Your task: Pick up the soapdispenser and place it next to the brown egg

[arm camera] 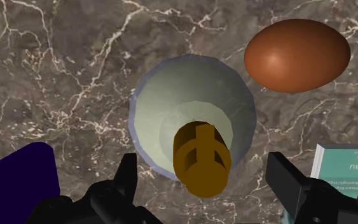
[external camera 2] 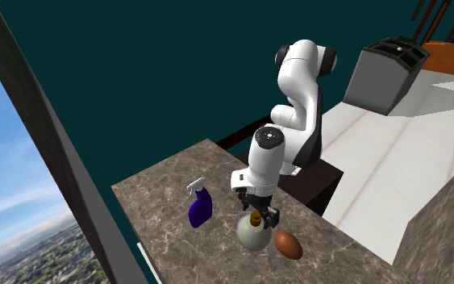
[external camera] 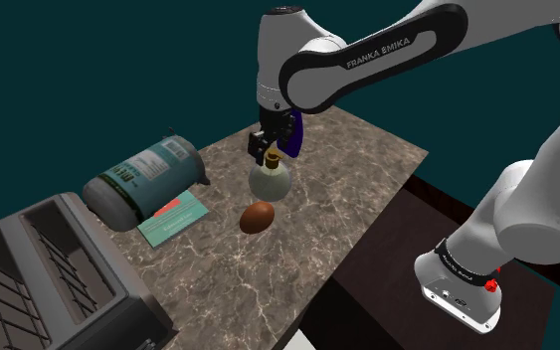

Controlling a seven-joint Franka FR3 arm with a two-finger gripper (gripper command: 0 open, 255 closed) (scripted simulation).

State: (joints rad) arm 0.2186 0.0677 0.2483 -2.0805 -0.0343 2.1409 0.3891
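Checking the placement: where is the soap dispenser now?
In the second exterior view the soap dispenser stands on the marble counter between the purple spray bottle and the brown egg, nearer the egg.

Dark marbled countertop [external camera: 367,184] with 5 bystanders.
Silver 2-slot toaster [external camera: 49,278] at the shoulder view's lower left; next along, a labelled jar [external camera: 143,179] lying on its side, just beside a teal booklet [external camera: 173,221]; purple spray bottle [external camera 2: 201,206] upright near the far edge.
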